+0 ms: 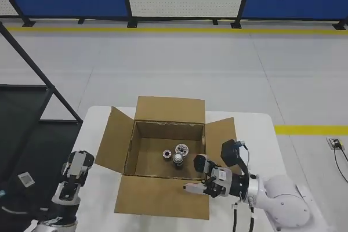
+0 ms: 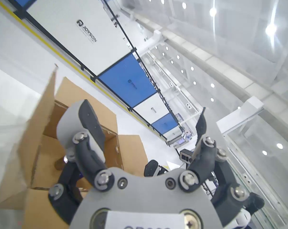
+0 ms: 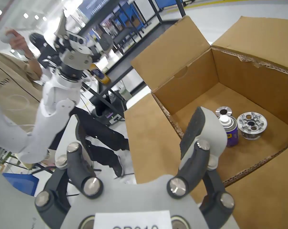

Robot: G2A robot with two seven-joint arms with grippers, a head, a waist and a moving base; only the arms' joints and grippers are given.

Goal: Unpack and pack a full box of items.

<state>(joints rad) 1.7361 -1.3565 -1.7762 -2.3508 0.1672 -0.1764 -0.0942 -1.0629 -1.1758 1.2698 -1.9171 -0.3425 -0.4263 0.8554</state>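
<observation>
Asking: where did the spray can sit?
— Upright, 5 o'clock on the box floor, beside metal hubs. Right gripper and left gripper gaped empty. Can looked light, slick; mid-body hold suited.

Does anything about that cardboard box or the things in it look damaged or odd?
Only the box: the cardboard along its far top edge is ragged and torn. Inside, the spray can stands upright beside two metal parts; nothing has spilled.
</observation>
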